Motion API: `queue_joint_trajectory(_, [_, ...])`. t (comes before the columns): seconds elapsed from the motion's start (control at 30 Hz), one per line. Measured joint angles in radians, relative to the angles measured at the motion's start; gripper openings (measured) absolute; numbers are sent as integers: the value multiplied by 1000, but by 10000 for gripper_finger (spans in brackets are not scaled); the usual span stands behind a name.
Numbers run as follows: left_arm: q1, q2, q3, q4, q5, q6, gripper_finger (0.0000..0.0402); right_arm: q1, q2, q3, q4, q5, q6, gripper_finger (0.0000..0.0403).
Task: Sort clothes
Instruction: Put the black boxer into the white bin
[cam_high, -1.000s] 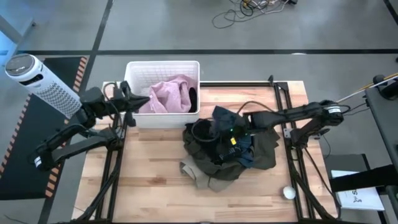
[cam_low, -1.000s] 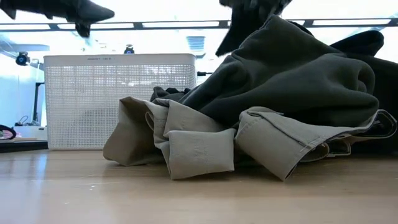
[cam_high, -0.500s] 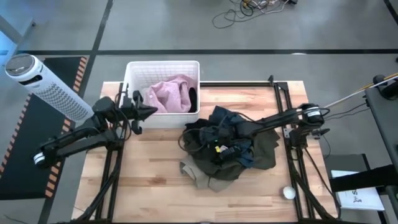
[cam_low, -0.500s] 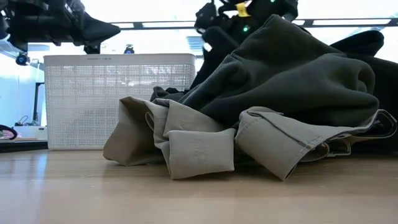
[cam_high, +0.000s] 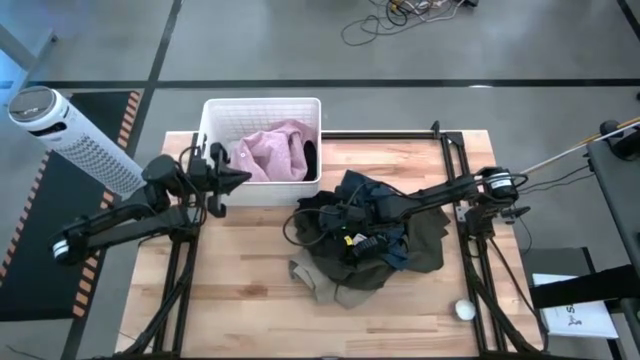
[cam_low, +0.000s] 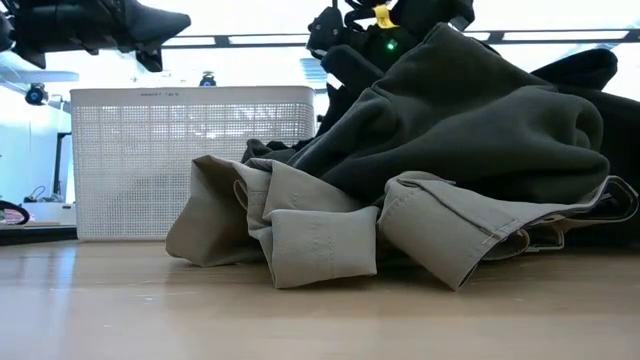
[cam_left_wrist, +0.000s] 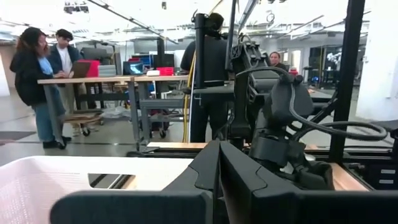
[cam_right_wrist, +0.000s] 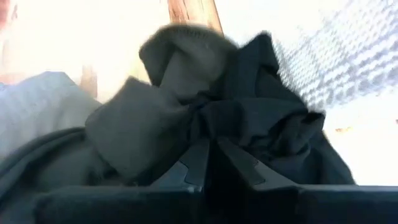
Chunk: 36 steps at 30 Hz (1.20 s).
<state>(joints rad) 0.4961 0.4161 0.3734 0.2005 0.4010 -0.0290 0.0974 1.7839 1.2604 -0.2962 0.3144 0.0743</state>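
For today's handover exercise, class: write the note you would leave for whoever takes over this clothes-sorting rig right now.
Left gripper: jaws shut, empty, hanging beside the white basket.
Right gripper: low on the pile of clothes, jaws shut on a dark garment in the heap.
Clothes: a pale pink garment lies in the basket with something dark beside it. The pile, olive, dark and beige-tan, sits mid-table.
Done: at least one piece sorted.
Left: most of the pile.
Small white ball sits near the table's edge.
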Motion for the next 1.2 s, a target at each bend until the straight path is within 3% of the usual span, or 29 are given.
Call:
queue_joint_trajectory(0.27, [0,26,47,0,-2,31,0,58,-73,168,-86,0,-124,1])
queue_joint_trajectory(0.53, [0,54,53,-8,-2,43,0,61,-98,464,-90,-1,-329,0])
queue_joint_trajectory(0.87, [0,87,51,2,-2,62,0,-50,-71,865,56,-5,-545,0])
queue_joint_trajectory(1.2, [-2,86,51,50,-1,100,0,-231,-49,1014,161,-52,-535,0])
